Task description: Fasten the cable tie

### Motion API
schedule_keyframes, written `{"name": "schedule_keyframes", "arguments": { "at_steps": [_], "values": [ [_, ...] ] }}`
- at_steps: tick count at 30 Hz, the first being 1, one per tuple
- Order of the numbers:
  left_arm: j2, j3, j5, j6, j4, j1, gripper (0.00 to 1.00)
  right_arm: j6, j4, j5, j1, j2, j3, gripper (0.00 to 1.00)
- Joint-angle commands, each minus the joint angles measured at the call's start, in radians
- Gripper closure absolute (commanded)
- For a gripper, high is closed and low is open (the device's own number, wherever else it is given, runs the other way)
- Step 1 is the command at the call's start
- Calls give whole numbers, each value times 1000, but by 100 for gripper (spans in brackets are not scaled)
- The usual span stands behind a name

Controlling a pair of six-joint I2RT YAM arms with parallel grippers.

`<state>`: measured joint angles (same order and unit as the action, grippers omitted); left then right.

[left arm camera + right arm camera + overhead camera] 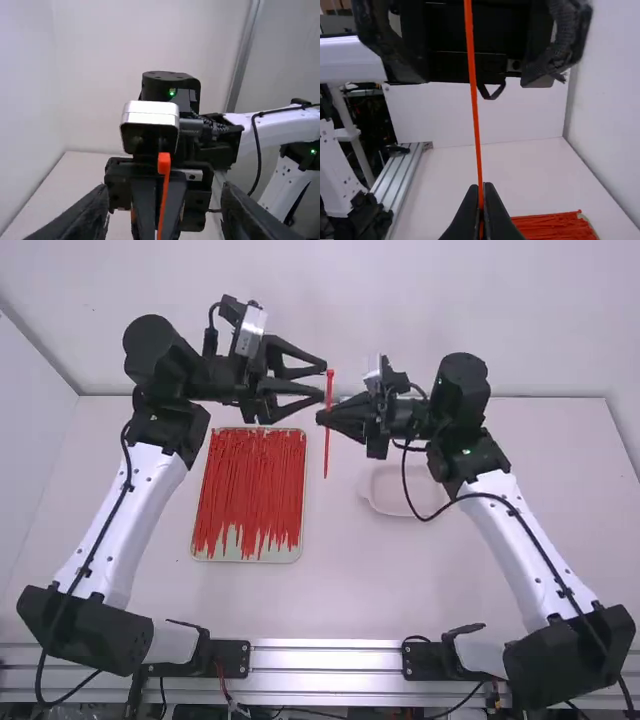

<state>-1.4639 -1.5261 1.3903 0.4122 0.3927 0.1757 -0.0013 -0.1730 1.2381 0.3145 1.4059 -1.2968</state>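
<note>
A single red cable tie (327, 430) hangs upright above the table, its head at the top. My right gripper (325, 418) is shut on the strap partway down; in the right wrist view its fingers (481, 202) pinch the red strap (472, 100). My left gripper (322, 381) faces it from the left, wide open, with the tie's upper end between its spread fingers (380, 40) and not touching either. In the left wrist view the tie's head (164, 164) stands in front of the right gripper's body (167, 150).
A tray (247, 558) packed with several red cable ties (250, 490) lies under the left arm. A pale shallow container (395, 495) sits on the table below the right arm. White walls close in behind and at the left.
</note>
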Motion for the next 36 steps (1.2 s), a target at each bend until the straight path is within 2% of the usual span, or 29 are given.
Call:
{"name": "schedule_keyframes", "arguments": {
  "at_steps": [1,7,17,23,29,33,36],
  "values": [
    [9,-24,27,18,9,21,45,6,-3,19,0,-20,-26,100],
    [-7,-24,28,19,4,27,61,32,-7,19,1,-20,-26,100],
    [-12,-24,34,26,8,56,75,55,-7,18,-1,-20,-26,100],
    [-12,-24,31,29,5,55,89,58,-4,18,-1,-20,-26,100],
    [-12,-24,19,45,5,36,88,58,-3,19,-1,-20,-26,100],
    [-12,-24,11,44,-8,34,79,58,-4,19,-1,-20,-26,100],
    [-12,-24,9,25,-21,34,77,81,-8,19,-1,-20,-26,100]
  ]
}}
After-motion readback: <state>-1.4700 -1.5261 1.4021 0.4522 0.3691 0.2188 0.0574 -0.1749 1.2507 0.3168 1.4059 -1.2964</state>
